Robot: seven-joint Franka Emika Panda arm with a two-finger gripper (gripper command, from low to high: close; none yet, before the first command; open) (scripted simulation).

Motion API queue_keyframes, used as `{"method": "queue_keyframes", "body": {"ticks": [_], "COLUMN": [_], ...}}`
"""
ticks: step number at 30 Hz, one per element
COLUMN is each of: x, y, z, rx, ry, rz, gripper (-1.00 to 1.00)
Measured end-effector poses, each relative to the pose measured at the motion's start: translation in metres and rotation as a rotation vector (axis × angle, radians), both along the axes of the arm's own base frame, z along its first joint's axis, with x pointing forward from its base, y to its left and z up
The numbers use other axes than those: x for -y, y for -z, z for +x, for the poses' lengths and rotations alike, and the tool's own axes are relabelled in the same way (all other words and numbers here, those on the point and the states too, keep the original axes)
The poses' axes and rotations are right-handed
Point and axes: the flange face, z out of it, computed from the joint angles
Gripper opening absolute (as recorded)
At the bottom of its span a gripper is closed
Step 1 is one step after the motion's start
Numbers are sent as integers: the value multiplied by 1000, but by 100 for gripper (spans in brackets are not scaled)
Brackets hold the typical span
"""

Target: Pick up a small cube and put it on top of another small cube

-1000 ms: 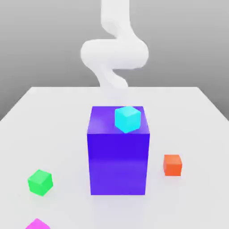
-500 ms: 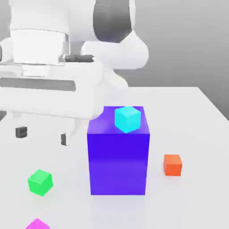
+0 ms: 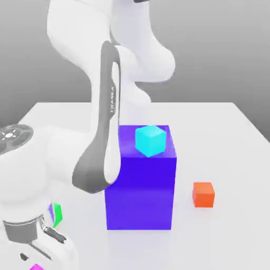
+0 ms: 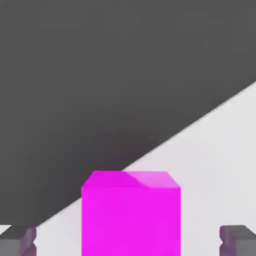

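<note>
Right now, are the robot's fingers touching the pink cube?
Apart. In the hand view, white table shows between the pink cube and each finger, so the gripper is open around it.

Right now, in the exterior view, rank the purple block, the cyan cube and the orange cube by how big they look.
1. purple block, by far the largest.
2. cyan cube.
3. orange cube, looking a little smaller than the cyan one; their different distances from the camera leave their true sizes unsure.
</note>
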Motion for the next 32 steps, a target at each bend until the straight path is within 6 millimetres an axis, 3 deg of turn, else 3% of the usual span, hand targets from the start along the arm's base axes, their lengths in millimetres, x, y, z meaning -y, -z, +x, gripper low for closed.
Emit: {"method": "queue_keyframes", "body": {"ticks": [6,10,16,23,25,29,30,32], "x": [0,1,28,48,50,42,42,42], "y": [2,-47,-84,-107,-94,-51,-45,-45], "z": [0,-1,-70,-167,-178,-176,-177,-177], "rx": [0,0,-1,0,0,0,0,0], "ry": [1,3,183,430,461,446,446,446], "rz": [0,1,0,0,1,1,0,0], "gripper": [-100,-100,-100,-100,-100,-100,100,100]}}
